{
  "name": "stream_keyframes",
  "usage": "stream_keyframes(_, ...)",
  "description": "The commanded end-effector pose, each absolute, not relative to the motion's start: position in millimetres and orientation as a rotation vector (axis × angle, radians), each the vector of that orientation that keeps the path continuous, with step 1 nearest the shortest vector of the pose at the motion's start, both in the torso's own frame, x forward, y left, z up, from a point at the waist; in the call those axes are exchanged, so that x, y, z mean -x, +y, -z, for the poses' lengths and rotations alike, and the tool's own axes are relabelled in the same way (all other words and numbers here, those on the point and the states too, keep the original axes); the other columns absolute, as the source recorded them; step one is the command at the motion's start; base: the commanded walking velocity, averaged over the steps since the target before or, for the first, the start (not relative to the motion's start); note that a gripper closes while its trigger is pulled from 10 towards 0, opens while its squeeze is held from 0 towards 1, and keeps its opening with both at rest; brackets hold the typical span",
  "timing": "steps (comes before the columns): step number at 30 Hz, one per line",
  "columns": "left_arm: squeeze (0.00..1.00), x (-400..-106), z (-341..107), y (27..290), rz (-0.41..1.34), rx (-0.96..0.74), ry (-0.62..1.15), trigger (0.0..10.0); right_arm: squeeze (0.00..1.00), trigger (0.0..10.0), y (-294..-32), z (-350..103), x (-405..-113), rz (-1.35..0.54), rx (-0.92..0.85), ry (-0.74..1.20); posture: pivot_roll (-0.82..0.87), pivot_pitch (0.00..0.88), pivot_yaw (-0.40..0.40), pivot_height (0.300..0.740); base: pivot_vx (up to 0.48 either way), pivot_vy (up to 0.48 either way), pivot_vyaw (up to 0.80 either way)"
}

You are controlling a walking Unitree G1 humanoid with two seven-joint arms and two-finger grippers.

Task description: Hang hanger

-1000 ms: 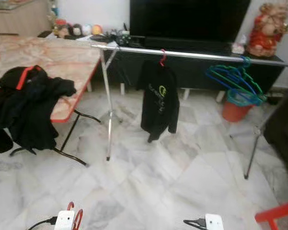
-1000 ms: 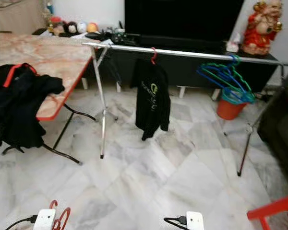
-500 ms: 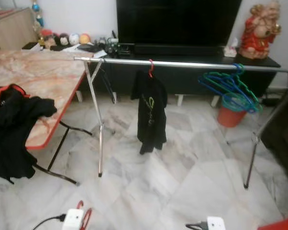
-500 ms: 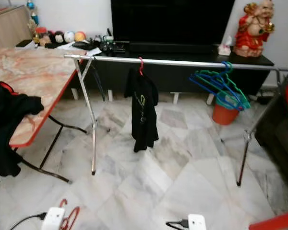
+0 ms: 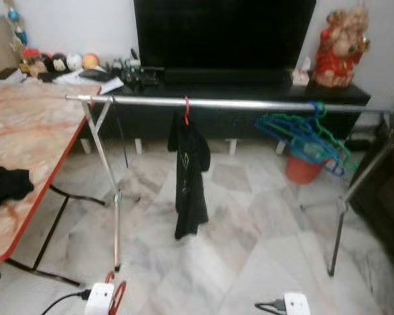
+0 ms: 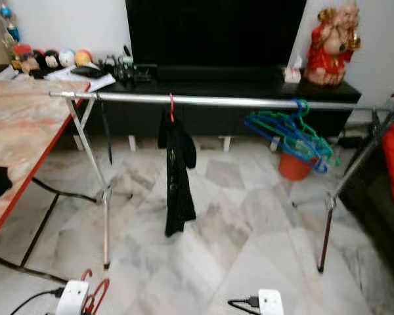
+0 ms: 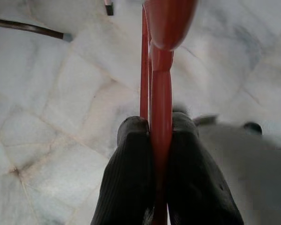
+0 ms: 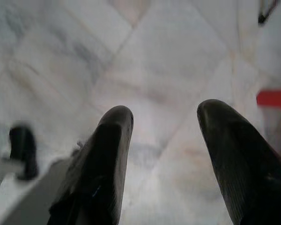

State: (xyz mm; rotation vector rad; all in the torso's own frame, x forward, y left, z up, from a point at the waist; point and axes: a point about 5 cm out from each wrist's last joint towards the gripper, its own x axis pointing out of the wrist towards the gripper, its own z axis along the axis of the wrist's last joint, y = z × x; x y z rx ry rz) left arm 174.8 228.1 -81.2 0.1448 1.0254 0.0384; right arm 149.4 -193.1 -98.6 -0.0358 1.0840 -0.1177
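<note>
Pinching the red hanger (image 7: 160,93) tight, left gripper (image 7: 160,136) holds thin, stiff, prob light plastic; keep grip nr hook; right gripper (image 8: 166,122) open, empty; rail (image 5: 249,105) ahead.

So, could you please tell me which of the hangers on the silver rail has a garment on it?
The red hanger left of the middle, carrying the black garment; the green and blue hangers bunched at the right end hang bare.

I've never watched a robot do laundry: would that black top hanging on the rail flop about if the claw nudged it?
Probably. The black top hangs limp from a red hanger hook on the rail, so it would likely swing and fold rather than resist. It looks light. The hook might also slide along the smooth metal rail.
</note>
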Motion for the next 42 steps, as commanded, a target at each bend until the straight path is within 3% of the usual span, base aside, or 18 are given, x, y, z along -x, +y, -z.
stream_keyframes(1, 0.00, -171.3, 81.4, 234.5, -0.052, -0.155, 1.042, 10.0, 0.00, 10.0, -185.6, 96.9, -156.1, 0.101, 0.022, 1.066, 0.02, 0.000, -0.065, 0.740, 0.439, 0.000, 0.00)
stream_keyframes(15, 0.00, -170.8, 81.3, 236.1, -0.059, -0.176, 1.043, 10.0, 0.00, 10.0, -192.0, 95.2, -158.3, 0.146, 0.003, 1.050, 0.03, 0.000, -0.071, 0.740, 0.400, 0.000, 0.00)
stream_keyframes(25, 0.00, -172.2, 80.2, 238.0, -0.082, -0.175, 1.037, 10.0, 0.00, 10.0, -192.0, 94.3, -160.4, 0.155, -0.012, 1.039, 0.02, 0.000, -0.064, 0.740, 0.000, 0.000, 0.00)
stream_keyframes(42, 0.00, -172.7, 80.1, 237.9, -0.076, -0.192, 1.038, 10.0, 0.00, 10.0, -192.2, 94.0, -161.1, 0.148, -0.006, 1.042, 0.03, 0.000, -0.066, 0.740, 0.000, -0.420, 0.00)
